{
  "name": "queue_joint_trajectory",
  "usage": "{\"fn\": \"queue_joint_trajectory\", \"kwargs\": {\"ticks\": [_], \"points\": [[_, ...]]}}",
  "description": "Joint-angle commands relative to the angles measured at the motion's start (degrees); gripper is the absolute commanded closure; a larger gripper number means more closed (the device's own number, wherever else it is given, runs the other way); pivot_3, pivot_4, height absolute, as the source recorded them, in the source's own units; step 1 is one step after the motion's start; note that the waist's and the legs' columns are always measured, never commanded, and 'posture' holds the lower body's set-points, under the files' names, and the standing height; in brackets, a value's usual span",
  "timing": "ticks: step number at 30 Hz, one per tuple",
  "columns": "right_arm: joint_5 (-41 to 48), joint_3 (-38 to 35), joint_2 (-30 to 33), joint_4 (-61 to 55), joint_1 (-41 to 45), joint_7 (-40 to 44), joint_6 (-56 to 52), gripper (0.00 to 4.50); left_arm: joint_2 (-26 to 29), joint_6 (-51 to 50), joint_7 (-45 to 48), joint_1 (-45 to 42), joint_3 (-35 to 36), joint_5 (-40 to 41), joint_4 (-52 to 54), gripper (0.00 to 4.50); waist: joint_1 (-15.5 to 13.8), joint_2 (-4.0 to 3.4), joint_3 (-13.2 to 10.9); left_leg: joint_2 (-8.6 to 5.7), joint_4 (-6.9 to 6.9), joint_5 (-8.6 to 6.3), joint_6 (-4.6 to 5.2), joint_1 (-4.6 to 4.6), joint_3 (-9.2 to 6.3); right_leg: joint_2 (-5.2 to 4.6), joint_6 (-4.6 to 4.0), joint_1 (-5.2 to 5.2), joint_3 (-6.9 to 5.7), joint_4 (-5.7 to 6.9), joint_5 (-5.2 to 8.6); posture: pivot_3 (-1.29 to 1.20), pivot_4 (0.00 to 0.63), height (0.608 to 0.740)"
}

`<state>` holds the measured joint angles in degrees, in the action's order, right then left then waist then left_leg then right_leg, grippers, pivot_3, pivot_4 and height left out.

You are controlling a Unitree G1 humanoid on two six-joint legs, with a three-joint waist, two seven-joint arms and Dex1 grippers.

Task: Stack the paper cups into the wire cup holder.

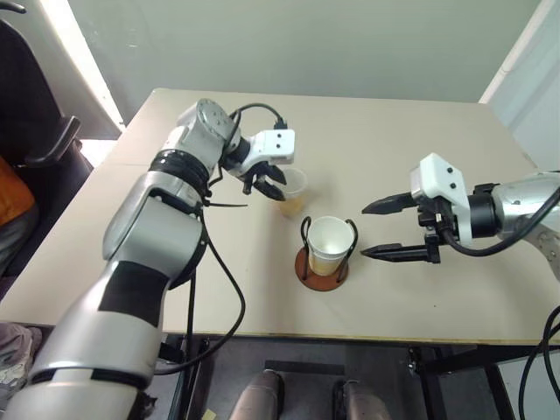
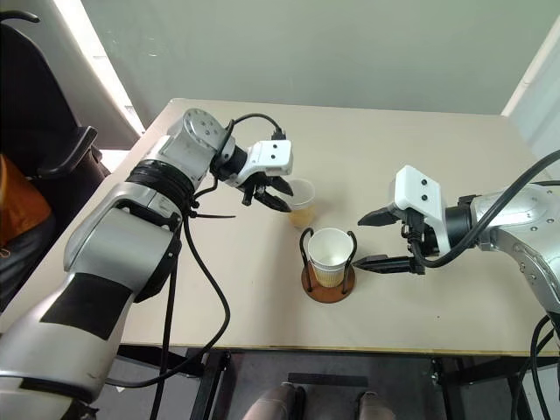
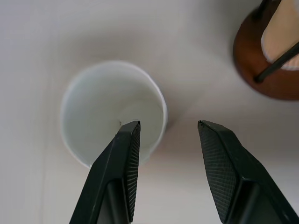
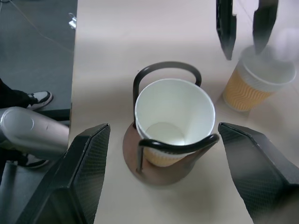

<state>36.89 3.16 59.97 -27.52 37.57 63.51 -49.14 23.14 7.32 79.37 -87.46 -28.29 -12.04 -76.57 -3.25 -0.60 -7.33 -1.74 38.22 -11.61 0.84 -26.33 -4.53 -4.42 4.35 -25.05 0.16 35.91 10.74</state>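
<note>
One paper cup (image 1: 295, 199) stands upright on the table just behind the wire cup holder (image 1: 324, 283). My left gripper (image 3: 168, 123) is open and points down over this cup's rim, one finger (image 3: 124, 163) above the white inside and the other finger (image 3: 224, 168) outside the wall. A second paper cup (image 4: 173, 116) sits upright inside the holder's black wire loops on the reddish-brown base. To the right of the holder, my right gripper (image 1: 364, 231) is wide open and slants downward, its fingertips pointing at the holder with nothing between them.
The beige table (image 1: 420, 149) has bare room behind and to the right of the holder. Its front edge runs close to the holder. A black chair (image 1: 35, 122) with something orange on it stands off the table's left side.
</note>
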Motion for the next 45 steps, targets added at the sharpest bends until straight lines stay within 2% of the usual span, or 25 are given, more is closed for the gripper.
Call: {"fn": "queue_joint_trajectory", "kwargs": {"ticks": [1, 5, 6, 8, 12, 17, 23, 25, 27, 30, 32, 37, 45], "points": [[1.06, -3.39, 1.27, -2.05, -0.11, -0.83, -0.91, 0.65, -0.57, 0.22, -1.64, -0.39, 1.72, -2.2, 0.1, 2.42, 0.05, 0.0, 0.0, -0.01, 0.02, -0.01, 0.01, -0.01, 0.04, -0.01, 0.01, -0.01, 0.04, -0.01, -0.01, 0.0, 0.15, 0.74], [1.53, -4.22, 1.58, -3.09, -0.87, -1.7, -2.05, 0.65, -1.82, 0.4, -4.93, 0.44, 2.32, -4.22, -0.16, 2.42, 0.01, -0.01, 0.0, -0.04, 0.07, -0.04, 0.11, 0.0, 0.12, -0.03, 0.05, -0.03, 0.1, 0.0, -0.03, 0.0, 0.15, 0.74], [1.68, -4.44, 1.61, -3.34, -1.08, -1.9, -2.32, 0.65, -2.01, 0.42, -5.16, 0.5, 2.63, -4.44, -0.21, 2.58, 0.04, -0.01, 0.0, -0.03, 0.08, -0.05, 0.12, 0.0, 0.12, -0.06, 0.06, -0.03, 0.12, 0.01, -0.03, 0.0, 0.15, 0.74], [1.82, -4.94, 1.85, -3.54, -1.73, -2.06, -2.54, 0.65, -2.14, 0.84, -5.04, 0.61, 3.02, -4.97, -0.26, 3.03, 0.06, 0.0, 0.0, -0.02, 0.08, -0.07, 0.17, 0.03, 0.19, -0.06, 0.06, -0.03, 0.13, 0.01, -0.04, 0.0, 0.15, 0.74], [1.76, -5.53, 2.19, -3.17, -2.08, -2.29, -2.36, 0.65, -1.72, 1.31, -4.26, 0.33, 3.98, -5.56, -0.22, 4.48, 0.14, -0.01, 0.0, 0.0, 0.09, -0.09, 0.2, 0.05, 0.28, -0.03, 0.07, -0.05, 0.19, 0.02, -0.04, 0.0, 0.15, 0.74], [0.72, -5.39, 2.68, -1.72, -1.71, -1.77, -1.06, 0.65, 0.2, 2.88, -2.8, -0.33, 5.4, -5.99, -0.02, 4.48, 0.17, -0.01, 0.0, 0.03, 0.11, -0.11, 0.24, 0.05, 0.3, -0.02, 0.09, -0.08, 0.25, 0.02, -0.05, 0.0, 0.15, 0.74], [1.74, -8.1, 4.88, 0.65, -1.11, 0.26, 0.2, 0.65, 2.62, 7.07, 10.39, -7.8, 13.92, 1.86, 3.82, 4.48, 0.08, 0.02, -0.01, -0.01, 0.21, -0.13, 0.3, -0.21, 0.27, 0.03, 0.1, -0.29, 0.26, 0.01, -0.05, 0.0, 0.15, 0.74], [2.55, -9.3, 5.34, 1.07, -1.2, 1.5, 0.87, 0.65, 2.87, 8.6, 12.84, -9.76, 14.06, 6.68, 6.07, 4.48, 0.07, 0.01, 0.0, -0.06, 0.23, -0.18, 0.39, -0.36, 0.32, 0.06, 0.12, -0.42, 0.24, -0.02, -0.05, 0.0, 0.15, 0.74], [4.28, -10.97, 5.23, 1.33, -0.93, 3.09, 1.47, 0.65, 4.13, 8.02, 13.13, -9.45, 9.06, 15.57, 12.07, 4.48, 0.15, -0.03, 0.06, -0.13, 0.24, -0.25, 0.5, -0.41, 0.4, 0.08, 0.2, -0.44, 0.27, -0.05, 0.01, 0.0, 0.15, 0.74], [6.15, -12.98, 5.38, 3.05, 1.19, 4.64, 2.06, 0.65, 10.8, 3.36, 13.13, -4.65, -5.13, 34.82, 32.24, 4.48, 0.47, -0.21, 0.09, -0.14, 0.3, -0.38, 0.62, -0.41, 0.59, 0.04, 0.32, -0.48, 0.38, 0.02, 0.07, 0.0, 0.15, 0.74], [5.14, -13.02, 6.3, 3.4, 1.0, 4.99, 2.85, 0.65, 14.45, 2.44, 13.13, -2.71, -12.71, 41.29, 40.61, 4.48, 0.92, -0.26, 0.12, -0.03, 0.37, -0.45, 0.64, -0.4, 0.52, -0.05, 0.35, -0.49, 0.57, 0.07, 0.08, 0.0, 0.15, 0.74], [4.8, -13.28, 7.09, 2.29, -1.04, 4.39, 3.0, 0.65, 19.2, 3.75, 13.13, -2.81, -22.96, 48.06, 47.41, 4.48, 1.0, -0.3, 0.1, 0.13, 0.76, -0.5, 0.55, -0.43, 0.39, 0.02, 0.28, -0.41, 0.4, 0.17, 0.01, 0.0, 0.15, 0.74], [4.47, -14.08, 7.32, 0.28, -4.19, 2.32, 2.97, 0.65, 20.15, 5.39, 13.13, -4.08, -28.65, 51.5, 47.26, 4.48, 1.03, -0.36, 0.09, 0.14, 0.83, -0.52, 0.58, 0.14, 0.42, -0.04, 0.26, 0.3, 0.27, 0.09, -0.13, 0.0, 0.15, 0.74]]}}
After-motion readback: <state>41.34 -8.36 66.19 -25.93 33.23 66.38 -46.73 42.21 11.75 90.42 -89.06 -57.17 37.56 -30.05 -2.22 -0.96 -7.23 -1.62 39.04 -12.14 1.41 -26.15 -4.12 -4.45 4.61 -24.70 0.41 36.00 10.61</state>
